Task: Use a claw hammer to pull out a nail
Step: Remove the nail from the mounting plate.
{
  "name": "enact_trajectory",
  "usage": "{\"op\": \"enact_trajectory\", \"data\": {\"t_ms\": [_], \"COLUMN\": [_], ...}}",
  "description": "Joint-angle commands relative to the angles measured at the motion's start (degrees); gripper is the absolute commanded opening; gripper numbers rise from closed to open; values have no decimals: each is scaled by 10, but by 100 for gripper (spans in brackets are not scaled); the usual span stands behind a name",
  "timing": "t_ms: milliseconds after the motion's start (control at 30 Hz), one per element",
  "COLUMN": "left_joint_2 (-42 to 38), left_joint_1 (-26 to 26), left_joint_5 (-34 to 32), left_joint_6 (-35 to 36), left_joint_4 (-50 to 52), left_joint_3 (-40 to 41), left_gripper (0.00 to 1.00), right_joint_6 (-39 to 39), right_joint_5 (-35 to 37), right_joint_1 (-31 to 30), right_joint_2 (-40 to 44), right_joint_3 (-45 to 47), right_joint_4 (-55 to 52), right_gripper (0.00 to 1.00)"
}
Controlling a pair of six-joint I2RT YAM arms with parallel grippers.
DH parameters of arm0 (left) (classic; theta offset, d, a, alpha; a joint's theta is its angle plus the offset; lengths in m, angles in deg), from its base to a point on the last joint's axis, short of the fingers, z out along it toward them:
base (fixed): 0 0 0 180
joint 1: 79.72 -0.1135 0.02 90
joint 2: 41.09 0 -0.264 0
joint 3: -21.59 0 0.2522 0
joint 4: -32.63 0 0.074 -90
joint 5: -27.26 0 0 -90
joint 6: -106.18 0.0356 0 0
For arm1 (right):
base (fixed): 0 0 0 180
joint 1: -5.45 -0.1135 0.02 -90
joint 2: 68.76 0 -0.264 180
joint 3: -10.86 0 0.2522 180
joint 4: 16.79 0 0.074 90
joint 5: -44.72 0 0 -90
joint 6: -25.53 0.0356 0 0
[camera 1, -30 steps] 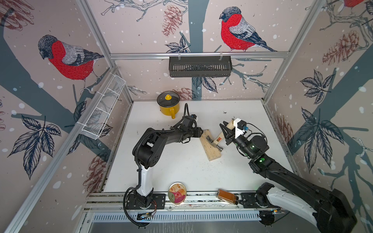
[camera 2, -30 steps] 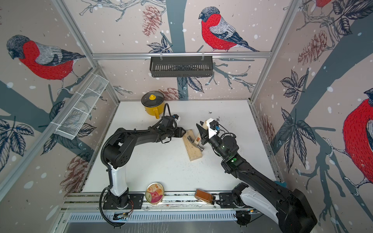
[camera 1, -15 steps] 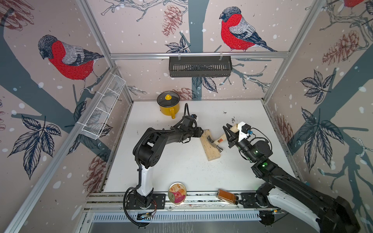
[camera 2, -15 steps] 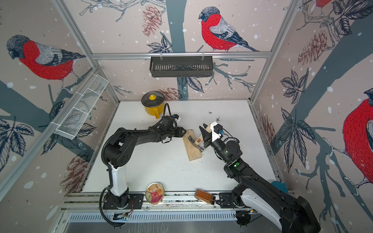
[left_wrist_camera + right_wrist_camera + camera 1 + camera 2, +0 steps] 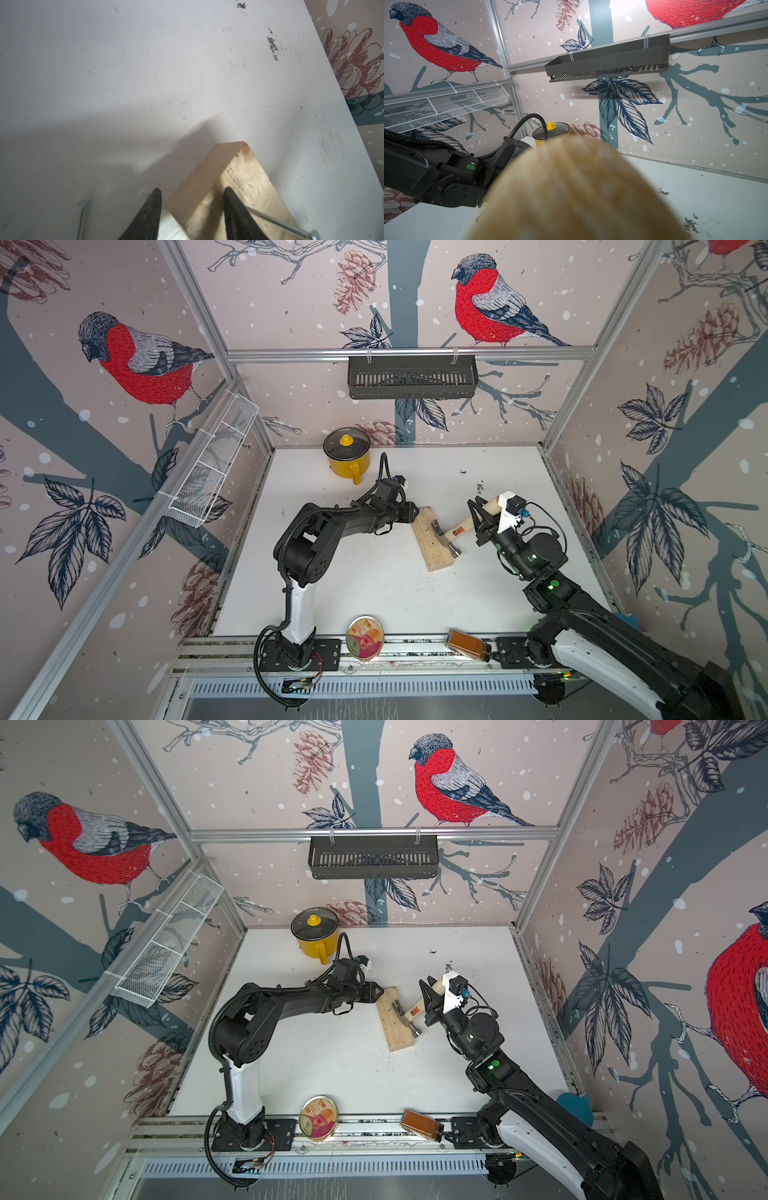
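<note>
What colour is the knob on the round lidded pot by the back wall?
Yellow knob, same as the pot; clearest in a top view.

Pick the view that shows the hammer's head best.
A top view: the head of the claw hammer shows whole, over the wooden block. The right wrist view shows only the blurred handle end; the left wrist view misses it.

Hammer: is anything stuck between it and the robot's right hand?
No. The right gripper is shut on the wooden handle of the claw hammer, with nothing visible between them. The hammer head rests on the wooden block.
</note>
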Motion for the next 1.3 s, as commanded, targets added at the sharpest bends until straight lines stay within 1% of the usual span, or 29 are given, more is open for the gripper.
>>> {"op": "enact_trajectory", "data": {"t_ms": [0,367,633,1000,1133,1233,1267], "left_joint_2": [7,2,-8,-57,-88,-116,-125], "left_joint_1": [-1,-3,-3,-2,-3,-2,-1], "left_joint_5": [-25,-25,-33,-58,-67,-72,-73], "left_joint_6": [6,7,11,20,20,19,19], "left_joint_4": [100,98,99,77,51,25,15], "left_joint_3": [7,9,13,41,64,84,97], "left_gripper": [48,48,48,52,52,55,58], "right_joint_6": [11,14,23,40,51,57,59], "right_joint_5": [12,42,64,91,95,94,94], "right_joint_1": [-2,-3,-5,-6,-5,-3,-2], "right_joint_2": [1,14,5,-47,-65,-73,-78], "right_joint_3": [-12,-50,-97,-207,-234,-246,-253], "right_joint_4": [5,1,-18,-136,-168,-180,-188], "right_gripper": [0,0,0,0,0,0,0]}}
